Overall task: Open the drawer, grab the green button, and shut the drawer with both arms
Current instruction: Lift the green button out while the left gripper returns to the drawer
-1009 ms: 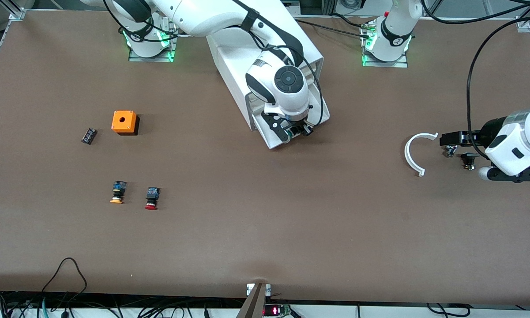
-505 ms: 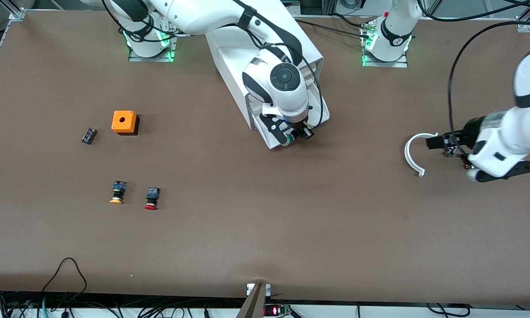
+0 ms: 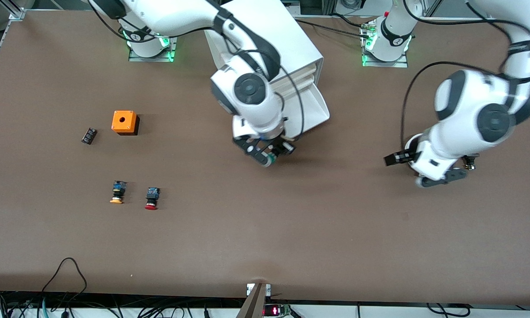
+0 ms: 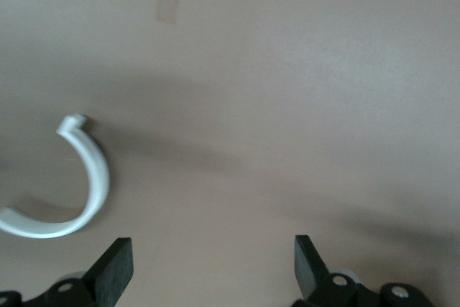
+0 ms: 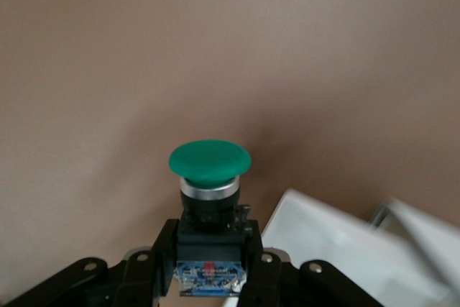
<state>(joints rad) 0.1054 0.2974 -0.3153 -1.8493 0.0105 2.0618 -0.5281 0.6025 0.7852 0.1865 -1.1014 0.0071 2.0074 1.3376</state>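
My right gripper (image 3: 269, 153) is shut on the green-capped button (image 3: 270, 159) and holds it over bare table just off the corner of the open drawer (image 3: 313, 108). In the right wrist view the fingers (image 5: 147, 264) clamp the button's black body (image 5: 210, 239), with the green cap (image 5: 210, 159) pointing away and the blue rear end toward the camera. The drawer is the lowest of the white cabinet (image 3: 269, 31) and stands pulled out. My left gripper (image 3: 439, 176) is open and empty over the table near a white C-shaped ring (image 4: 79, 192); its fingertips (image 4: 115, 271) are wide apart.
An orange box (image 3: 124, 122), a small black part (image 3: 88, 135), an orange-capped button (image 3: 118, 192) and a red-capped button (image 3: 152, 198) lie toward the right arm's end. Small metal parts (image 3: 470, 164) lie by the left arm.
My right gripper has moved with the green button from over the open drawer to over the table beside it. The left arm has swung toward the cabinet, over the white ring.
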